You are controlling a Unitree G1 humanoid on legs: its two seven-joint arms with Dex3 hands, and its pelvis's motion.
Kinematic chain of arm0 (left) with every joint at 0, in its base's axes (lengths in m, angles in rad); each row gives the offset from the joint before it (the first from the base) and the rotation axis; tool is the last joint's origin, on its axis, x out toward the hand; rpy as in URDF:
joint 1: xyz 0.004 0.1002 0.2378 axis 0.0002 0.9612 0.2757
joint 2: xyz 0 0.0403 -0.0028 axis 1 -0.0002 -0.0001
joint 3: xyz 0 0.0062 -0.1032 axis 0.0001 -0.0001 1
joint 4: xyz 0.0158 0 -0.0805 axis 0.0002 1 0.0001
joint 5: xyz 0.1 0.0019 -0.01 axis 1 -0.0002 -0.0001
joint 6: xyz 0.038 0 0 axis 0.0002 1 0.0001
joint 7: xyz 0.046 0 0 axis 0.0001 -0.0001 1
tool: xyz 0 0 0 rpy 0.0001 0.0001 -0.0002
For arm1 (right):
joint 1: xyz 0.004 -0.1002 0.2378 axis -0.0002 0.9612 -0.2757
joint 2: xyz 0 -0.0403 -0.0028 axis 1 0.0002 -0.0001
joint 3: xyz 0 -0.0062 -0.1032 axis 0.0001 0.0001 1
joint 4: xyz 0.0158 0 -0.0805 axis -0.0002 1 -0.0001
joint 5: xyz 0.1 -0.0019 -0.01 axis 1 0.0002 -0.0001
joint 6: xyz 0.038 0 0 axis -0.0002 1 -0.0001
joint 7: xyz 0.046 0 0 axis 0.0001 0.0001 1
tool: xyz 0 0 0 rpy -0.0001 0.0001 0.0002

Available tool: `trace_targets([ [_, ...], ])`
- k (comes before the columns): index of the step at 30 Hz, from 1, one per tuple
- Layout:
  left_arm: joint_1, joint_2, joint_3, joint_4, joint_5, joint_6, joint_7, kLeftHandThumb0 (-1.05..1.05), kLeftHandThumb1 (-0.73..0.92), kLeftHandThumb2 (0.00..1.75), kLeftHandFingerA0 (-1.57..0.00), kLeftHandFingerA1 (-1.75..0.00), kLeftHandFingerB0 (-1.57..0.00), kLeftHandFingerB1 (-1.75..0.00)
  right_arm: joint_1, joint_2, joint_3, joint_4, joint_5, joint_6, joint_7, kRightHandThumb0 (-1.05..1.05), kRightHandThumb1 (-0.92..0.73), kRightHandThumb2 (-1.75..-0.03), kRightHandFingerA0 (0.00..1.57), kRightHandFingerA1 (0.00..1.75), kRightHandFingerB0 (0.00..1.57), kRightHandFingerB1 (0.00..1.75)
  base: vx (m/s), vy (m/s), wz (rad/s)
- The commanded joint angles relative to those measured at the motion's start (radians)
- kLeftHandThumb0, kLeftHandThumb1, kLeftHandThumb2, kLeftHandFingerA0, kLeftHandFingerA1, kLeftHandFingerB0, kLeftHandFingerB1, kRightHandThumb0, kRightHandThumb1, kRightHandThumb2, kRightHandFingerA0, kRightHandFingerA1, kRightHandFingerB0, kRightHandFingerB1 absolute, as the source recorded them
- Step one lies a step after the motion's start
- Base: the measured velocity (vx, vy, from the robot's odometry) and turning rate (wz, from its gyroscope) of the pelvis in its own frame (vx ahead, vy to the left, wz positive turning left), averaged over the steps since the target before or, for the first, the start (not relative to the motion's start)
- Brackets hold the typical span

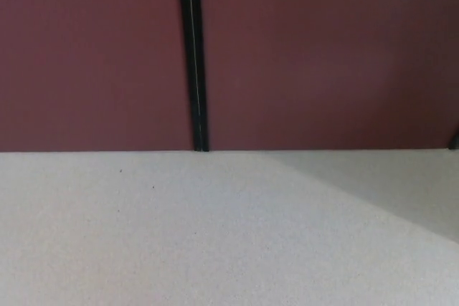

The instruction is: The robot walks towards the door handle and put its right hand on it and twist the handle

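the single head view looks down and forward from above, close to the base of a dark red wall [323, 55] filling the 12 o'clock half. pale floor [179, 234] fills the 6 o'clock half. a black vertical seam [193, 55] stands near 11 o'clock.

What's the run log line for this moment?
view: dark red door panels, black seam, pale floor | door handle: not visible | robot hands: not in view

The dark red door panels [323, 55] and the black vertical seam strip [193, 55] run off the top edge; a small dark object [455, 141] at the right edge is cut off, unidentifiable.
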Motion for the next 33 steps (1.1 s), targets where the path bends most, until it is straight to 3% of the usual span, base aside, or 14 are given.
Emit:
trace_targets([
  [1,-0.002,0.012,-0.012,0.015,-0.004,-0.021,-0.006,0.02,0.75,0.61,-0.5,-0.63,-0.21,-0.31,0.002,-0.005,0.026,0.016,-0.006,-0.043,-0.045,-0.06,-0.66,-0.58,0.76,0.59,0.49,0.42,0.0,0.0,0.0],
  [29,-0.019,0.016,-0.006,0.024,-0.03,-0.052,-0.027,0.03,0.76,0.61,-0.48,-0.65,-0.22,-0.31,-0.031,-0.031,0.109,0.08,-0.013,-0.089,-0.136,-0.06,-0.64,-0.58,0.71,0.55,0.46,0.41,0.02,-0.02,0.01],
  [33,-0.011,0.017,-0.014,0.013,-0.026,-0.056,-0.023,0.03,0.75,0.62,-0.47,-0.74,-0.22,-0.31,-0.02,-0.032,0.133,0.077,-0.027,-0.105,-0.155,-0.08,-0.62,-0.58,0.69,0.54,0.45,0.41,0.04,0.065,-0.01],
])
